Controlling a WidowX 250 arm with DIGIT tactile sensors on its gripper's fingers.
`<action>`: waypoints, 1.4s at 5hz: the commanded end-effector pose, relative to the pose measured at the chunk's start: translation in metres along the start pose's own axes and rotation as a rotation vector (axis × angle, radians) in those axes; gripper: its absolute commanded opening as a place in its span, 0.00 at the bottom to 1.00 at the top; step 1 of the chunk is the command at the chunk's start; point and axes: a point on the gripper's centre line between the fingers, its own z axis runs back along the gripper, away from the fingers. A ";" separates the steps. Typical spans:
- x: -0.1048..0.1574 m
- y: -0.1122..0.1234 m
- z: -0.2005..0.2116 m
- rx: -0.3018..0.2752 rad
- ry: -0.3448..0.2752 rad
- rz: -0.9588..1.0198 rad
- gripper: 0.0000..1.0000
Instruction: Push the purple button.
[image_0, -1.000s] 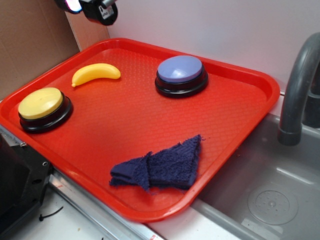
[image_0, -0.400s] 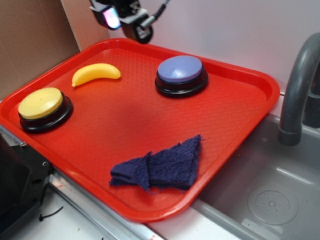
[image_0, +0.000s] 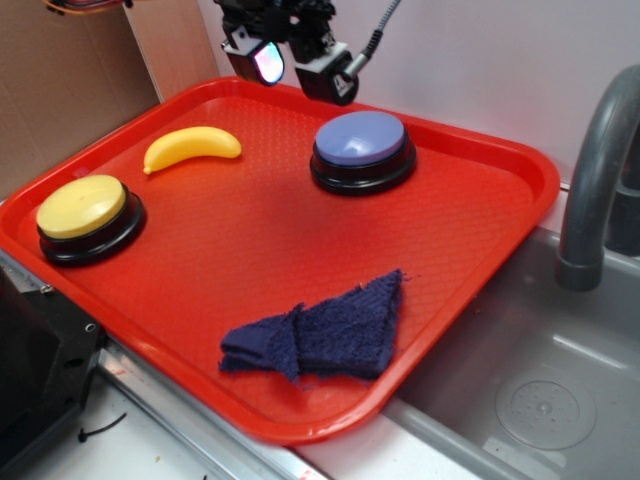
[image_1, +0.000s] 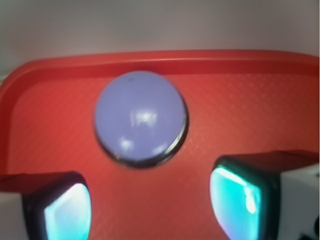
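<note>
The purple button (image_0: 360, 140), a lavender dome on a glossy black base, sits at the back of the red tray (image_0: 470, 250). My gripper (image_0: 298, 65) hangs in the air above the tray's back rim, to the left of and higher than the button, not touching it. Its two fingers stand wide apart with nothing between them. In the wrist view the purple button (image_1: 140, 117) lies ahead of the open gripper (image_1: 152, 205), centred a little left, with bare tray between the glowing pads (image_1: 240, 200).
On the same tray lie a yellow banana (image_0: 192, 146) at the back left, a yellow-topped button (image_0: 85, 215) at the left and a dark blue cloth (image_0: 325, 330) near the front. A grey faucet (image_0: 600, 170) and sink (image_0: 530, 400) stand to the right.
My gripper has travelled right along the tray's back edge and come lower, from the top-left corner of the view toward the purple button. Nothing on the tray has moved.
</note>
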 end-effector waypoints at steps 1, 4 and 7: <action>0.033 0.000 -0.008 -0.045 -0.096 -0.014 1.00; 0.046 0.002 -0.042 -0.042 -0.039 -0.045 1.00; 0.043 -0.003 -0.031 -0.025 -0.010 -0.062 1.00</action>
